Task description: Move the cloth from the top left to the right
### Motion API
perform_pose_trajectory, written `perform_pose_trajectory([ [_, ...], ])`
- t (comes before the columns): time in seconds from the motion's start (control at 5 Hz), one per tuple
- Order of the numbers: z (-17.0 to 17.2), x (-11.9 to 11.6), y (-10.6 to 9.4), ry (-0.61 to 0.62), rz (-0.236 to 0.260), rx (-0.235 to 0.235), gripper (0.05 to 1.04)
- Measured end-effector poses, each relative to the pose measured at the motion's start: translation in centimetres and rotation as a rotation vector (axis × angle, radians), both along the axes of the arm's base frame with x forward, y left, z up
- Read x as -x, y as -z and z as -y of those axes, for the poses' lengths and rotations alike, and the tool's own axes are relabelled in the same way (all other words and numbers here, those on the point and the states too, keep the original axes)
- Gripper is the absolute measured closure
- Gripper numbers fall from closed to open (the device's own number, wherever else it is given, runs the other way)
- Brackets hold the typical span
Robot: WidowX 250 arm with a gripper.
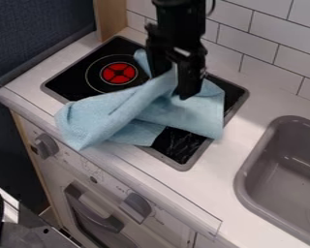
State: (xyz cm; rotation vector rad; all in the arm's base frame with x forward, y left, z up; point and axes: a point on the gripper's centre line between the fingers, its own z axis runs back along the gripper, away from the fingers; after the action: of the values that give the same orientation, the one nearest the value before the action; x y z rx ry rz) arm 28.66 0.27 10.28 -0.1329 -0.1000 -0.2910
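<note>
The cloth (106, 111) is light blue, the stove (66, 85) is black with a red circle (110, 74), and the sink (243, 180) is gray.

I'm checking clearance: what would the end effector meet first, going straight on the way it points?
The end effector would likely meet the blue cloth first, bunched right at its tip; the stovetop lies beneath, how far is unclear.

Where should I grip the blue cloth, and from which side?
Probably best at the raised, bunched fold of the blue cloth, beneath the gripper, coming from straight above. The fold stands up as a ridge to pinch, whereas the right part, spread across the stovetop, looks flatter.
</note>
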Motion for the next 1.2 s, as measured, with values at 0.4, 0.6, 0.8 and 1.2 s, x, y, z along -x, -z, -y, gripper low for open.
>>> perform_pose_trajectory([
  [0.4, -0.7, 1.2, -2.0, -0.097, 0.073, 0.027, 0.083],
  [0.6, -1.9, 1.0, -1.1, -0.139, 0.028, -0.134, 0.083],
  [0.8, -2.7, 0.4, -0.1, -0.097, -0.023, -0.165, 0.083],
  [1.2, -9.5, -1.0, -0.2, -0.194, -0.024, -0.075, 0.083],
])
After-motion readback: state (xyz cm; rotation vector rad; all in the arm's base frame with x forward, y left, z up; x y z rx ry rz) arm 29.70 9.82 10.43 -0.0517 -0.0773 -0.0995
